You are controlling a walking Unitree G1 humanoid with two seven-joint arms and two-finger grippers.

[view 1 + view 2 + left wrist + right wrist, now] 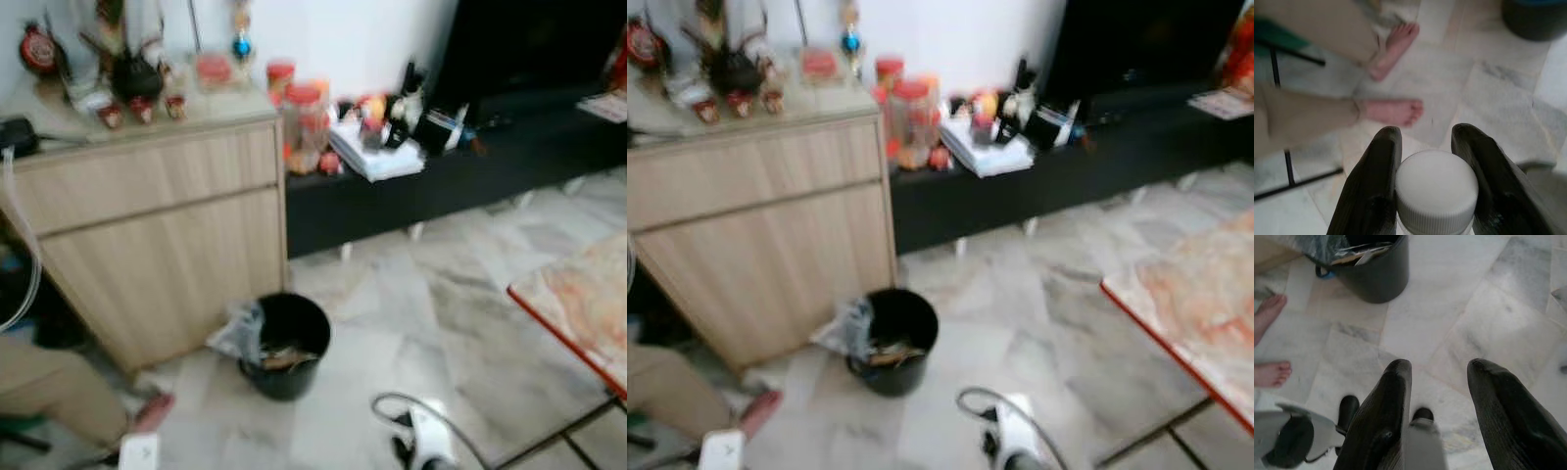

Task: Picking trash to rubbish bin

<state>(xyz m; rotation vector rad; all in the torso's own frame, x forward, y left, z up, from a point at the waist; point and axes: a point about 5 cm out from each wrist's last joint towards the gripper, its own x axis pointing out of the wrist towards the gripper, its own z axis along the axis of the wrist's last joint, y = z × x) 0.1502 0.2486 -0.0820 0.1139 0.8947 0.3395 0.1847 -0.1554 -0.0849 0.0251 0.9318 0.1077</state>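
A black rubbish bin [285,345] stands on the marble floor in front of the wooden cabinet [157,245]. It holds paper scraps, and a crumpled plastic bag [238,331] hangs at its left rim. In the left wrist view my left gripper [1426,129] is shut on a white-capped bottle [1436,190], low over the floor near a person's bare feet [1393,110]. A white part of my left arm shows at the bottom left of the head view. My right gripper [1441,363] is open and holds nothing, above the floor short of the bin [1374,274].
A person sits at the left, with a trouser leg [54,387] and a chair leg nearby. A low black TV bench [441,186] with jars and papers runs along the wall. A red-edged table [578,304] juts in at the right.
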